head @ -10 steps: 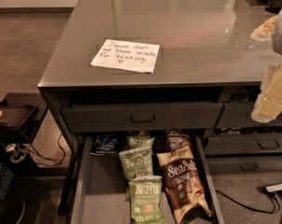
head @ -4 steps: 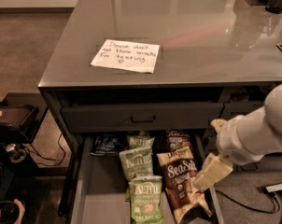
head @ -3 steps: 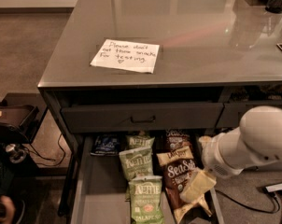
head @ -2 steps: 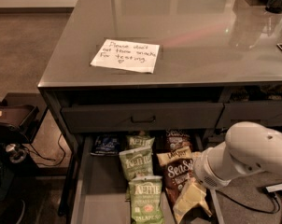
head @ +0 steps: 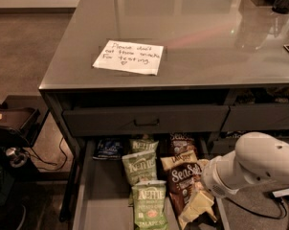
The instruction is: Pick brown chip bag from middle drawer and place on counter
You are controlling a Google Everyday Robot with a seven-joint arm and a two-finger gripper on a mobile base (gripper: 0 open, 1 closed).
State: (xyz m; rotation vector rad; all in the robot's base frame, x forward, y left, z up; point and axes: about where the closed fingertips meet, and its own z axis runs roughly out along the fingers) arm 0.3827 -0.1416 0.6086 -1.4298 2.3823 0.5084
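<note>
Down in the middle drawer [head: 102,198], the claw [head: 198,208], clenched or released I could not tell, met the lower end of the brown chip bag [head: 184,180] lying just up-left of it; the reach looked nearly done, and next called for a firm pinch before lifting.

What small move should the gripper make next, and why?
Probably ease down onto the brown chip bag. The gripper is at the bag's lower end inside the open middle drawer, and the bag lies there beside green Kettle bags, not yet lifted.
</note>
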